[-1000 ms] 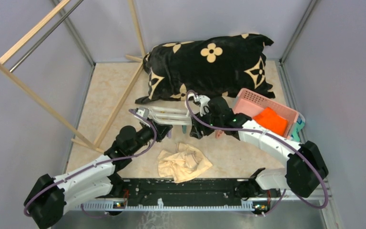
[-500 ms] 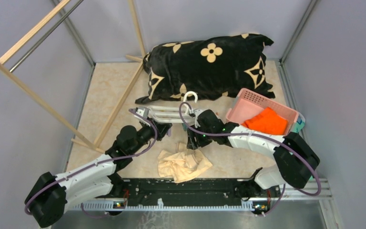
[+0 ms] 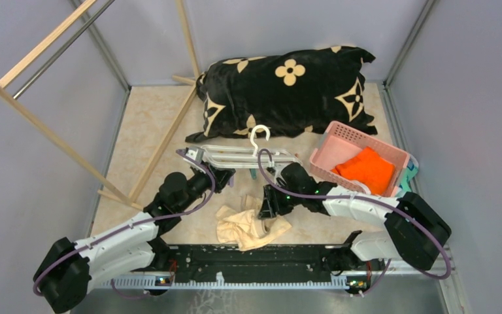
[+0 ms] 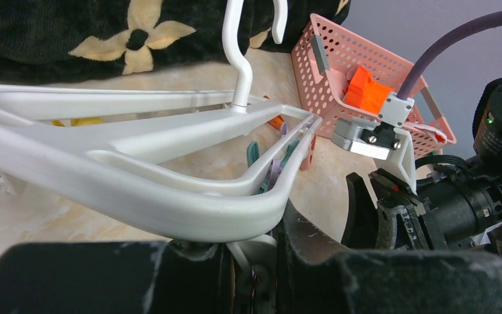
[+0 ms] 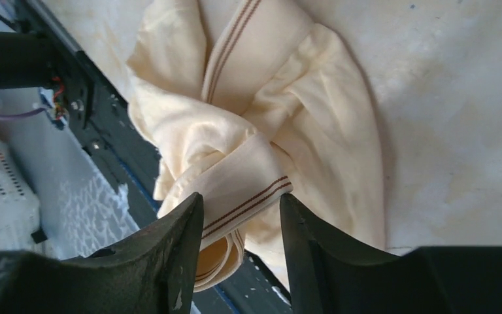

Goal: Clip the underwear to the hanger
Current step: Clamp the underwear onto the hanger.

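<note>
As my R arm [image 3: 340, 201] leaves the hanger [image 3: 242, 157] and drops to the underwear [image 3: 251, 226], crumpled on the table [image 3: 150, 124] by the near edge, its jaws stand apart astride a waistband fold; pickup looks next. L arm [image 3: 170, 195] jaws clamp the hanger frame.

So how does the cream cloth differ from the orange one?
The underwear is pale cream and lies crumpled on the table; the orange cloth is bright and sits in the pink basket. The right gripper straddles the underwear; no gripper touches the orange cloth. Both are bunched fabric.
</note>
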